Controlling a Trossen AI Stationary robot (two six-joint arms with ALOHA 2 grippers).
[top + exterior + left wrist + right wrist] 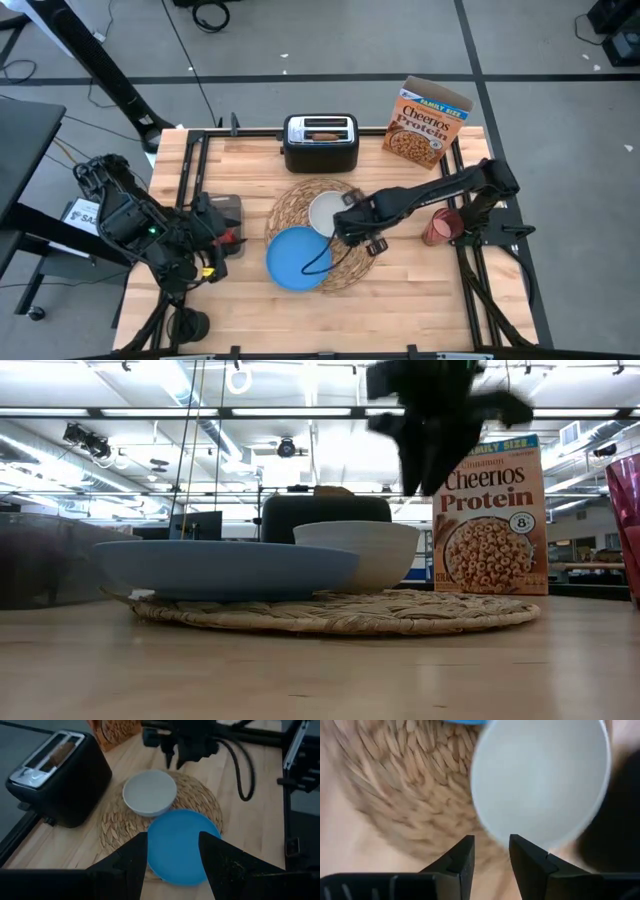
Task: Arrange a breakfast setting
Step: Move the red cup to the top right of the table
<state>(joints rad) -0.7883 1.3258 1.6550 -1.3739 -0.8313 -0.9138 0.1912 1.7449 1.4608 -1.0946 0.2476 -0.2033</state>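
A round woven straw placemat [345,262] lies at the table's middle. On it sit a white bowl [323,212], toward the far side, and a small blue plate [295,258], whose near left part hangs over the mat's edge. My right gripper [347,228] hangs open and empty just right of the bowl [540,780], raised above it in the low view [430,465]. My left gripper [172,845] is open and empty at the table's left [215,250], pointing toward the plate [180,845]. A toast slice [323,133] stands in the toaster's slot. The spoon and the apple do not plainly show.
The black-and-silver toaster [320,145] stands at the far middle, with the Cheerios box [430,122] upright to its right. A translucent red cup [440,228] stands at the right, under my right arm. A grey tray [228,205] lies by my left gripper.
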